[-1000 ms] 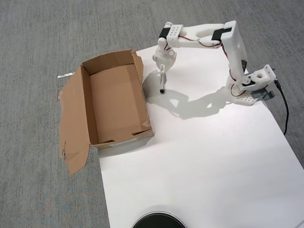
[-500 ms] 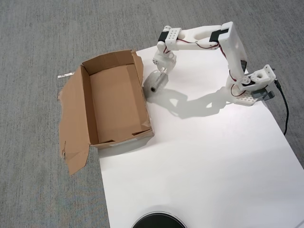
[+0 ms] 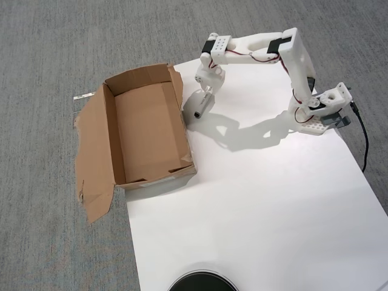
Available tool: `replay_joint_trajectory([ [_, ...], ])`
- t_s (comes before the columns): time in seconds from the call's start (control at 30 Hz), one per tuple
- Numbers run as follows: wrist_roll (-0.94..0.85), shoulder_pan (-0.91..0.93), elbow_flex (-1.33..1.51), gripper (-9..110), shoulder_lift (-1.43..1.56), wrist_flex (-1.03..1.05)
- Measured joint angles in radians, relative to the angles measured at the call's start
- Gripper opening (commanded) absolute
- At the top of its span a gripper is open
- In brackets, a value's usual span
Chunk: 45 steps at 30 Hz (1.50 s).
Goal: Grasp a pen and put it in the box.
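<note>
The gripper (image 3: 197, 112) sits just beside the box (image 3: 148, 130). I cannot tell if it pinches a pen. Next, it must move over the box.

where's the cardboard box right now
In the overhead view the cardboard box sits left of centre, open and apparently empty, straddling the white sheet's left edge, with the end effector just off its upper right corner.

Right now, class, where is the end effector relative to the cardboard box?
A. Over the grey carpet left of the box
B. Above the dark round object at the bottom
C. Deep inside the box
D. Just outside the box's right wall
D: in the overhead view the end effector sits over the white sheet, just right of the cardboard box.
</note>
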Motion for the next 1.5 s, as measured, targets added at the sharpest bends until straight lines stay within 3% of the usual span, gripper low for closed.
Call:
replay_joint_trajectory([
  [0.13,-0.002,0.000,0.000,0,0.000,0.000],
  [0.8,-0.002,-0.003,-0.002,0,0.012,-0.005],
  [1.5,-0.002,-0.003,0.000,0,0.334,-0.005],
])
